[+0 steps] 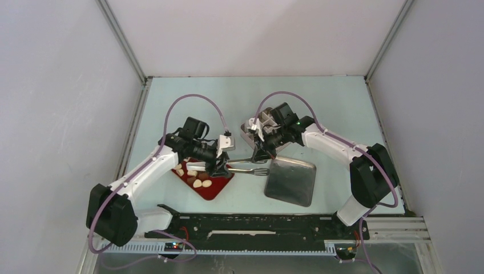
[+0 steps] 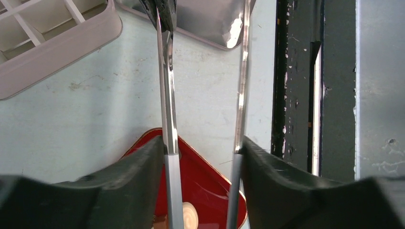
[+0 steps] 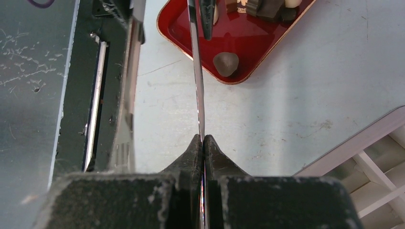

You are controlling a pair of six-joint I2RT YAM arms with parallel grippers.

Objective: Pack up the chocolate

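The left gripper (image 2: 202,145) is straddling the metal tongs (image 2: 168,100). Both tong arms are running through the gap between its jaws, and each finger's inner face is bearing against the outside of one arm, so the jaws are standing partly apart and clamping on the tongs. The right gripper (image 3: 204,139) is holding the same tool from the opposite end. Its jaws are pressing together on a single tong arm, with only that thin blade between them. The second arm is passing outside the jaws, on the side toward the black base rail (image 3: 90,95). The chocolate (image 3: 226,63) is lying in the red tray (image 3: 253,43), which is sitting beyond the tips of the right jaws and directly beneath the left jaws. One dark brown lump is resting near the tray corner closest to the right jaws, just beside the clamped arm, and further pieces are showing deeper in the tray. Under the left jaws, a cream-white piece is showing between the two tong arms. Beyond the left jaws' tips, bare table (image 2: 95,109) is showing. A compartment box (image 2: 57,47) is sitting off to one side, and a metal tray (image 2: 210,19) is lying straight ahead.
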